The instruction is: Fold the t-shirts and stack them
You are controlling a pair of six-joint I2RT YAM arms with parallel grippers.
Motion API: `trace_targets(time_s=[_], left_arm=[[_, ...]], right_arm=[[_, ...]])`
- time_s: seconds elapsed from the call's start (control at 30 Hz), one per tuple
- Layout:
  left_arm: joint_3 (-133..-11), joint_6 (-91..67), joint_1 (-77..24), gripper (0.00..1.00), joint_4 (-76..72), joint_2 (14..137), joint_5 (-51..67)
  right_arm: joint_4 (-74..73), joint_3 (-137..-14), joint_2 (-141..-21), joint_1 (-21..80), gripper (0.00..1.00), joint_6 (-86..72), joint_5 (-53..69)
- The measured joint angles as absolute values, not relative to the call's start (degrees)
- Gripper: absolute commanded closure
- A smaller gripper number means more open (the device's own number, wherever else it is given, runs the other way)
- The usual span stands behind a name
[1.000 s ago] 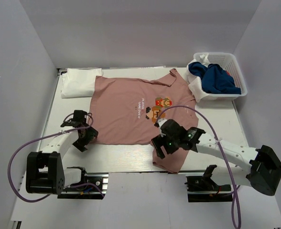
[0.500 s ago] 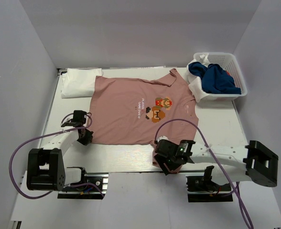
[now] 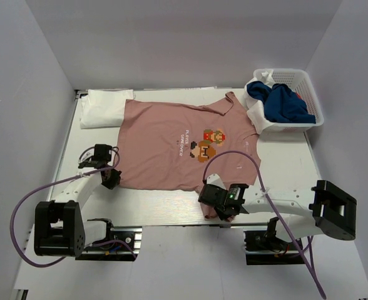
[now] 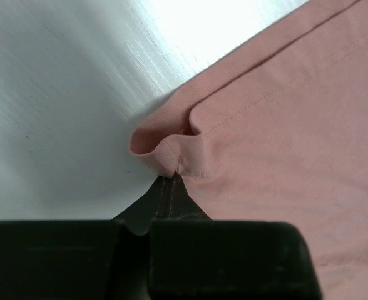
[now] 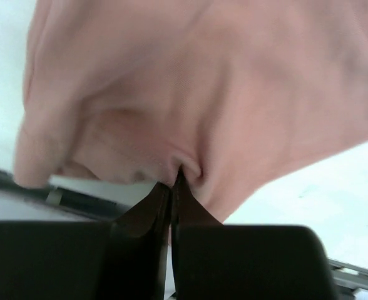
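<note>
Dusty pink cloth t-shirt (image 3: pixel 171 140) with a pixel print lies spread out mid-frame on the white counter (image 3: pixel 284 165). Left tool (image 4: pixel 171 170) is clamped on its lower-left hem corner; right tool (image 5: pixel 173 181) pinches its lower-right corner, bunching the cloth.

The dusty pink cloth t-shirt (image 4: pixel 284 125) is matt, fine-knit, with a stitched hem. The white tabletop (image 4: pixel 59 94) looks smooth, faintly grained and glossy. The white mesh basket (image 3: pixel 293 72) is plastic.
</note>
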State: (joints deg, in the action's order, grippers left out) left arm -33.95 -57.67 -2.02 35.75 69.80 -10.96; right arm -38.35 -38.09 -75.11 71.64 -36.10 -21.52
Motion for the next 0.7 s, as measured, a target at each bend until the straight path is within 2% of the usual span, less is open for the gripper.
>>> trace_targets(time_s=[0.2,0.37,0.7], left_arm=[[-37.36,-57.04,-2.02,1.0,37.41,68.31,-10.96],[-42.48,-56.58,-2.02,1.0,37.74,69.3,-11.0],[-62.59,-55.92,-1.93,1.0,37.89,88.99,-11.2]], right_arm=[[-40.66,-43.46,-71.96,66.13,1.0,-35.44,-27.44],[-39.48,-47.66,-71.09,56.9,1.0,-30.65,-28.77],[-30.39,-61.78,-82.46,38.39,1.0,-15.29,-27.59]])
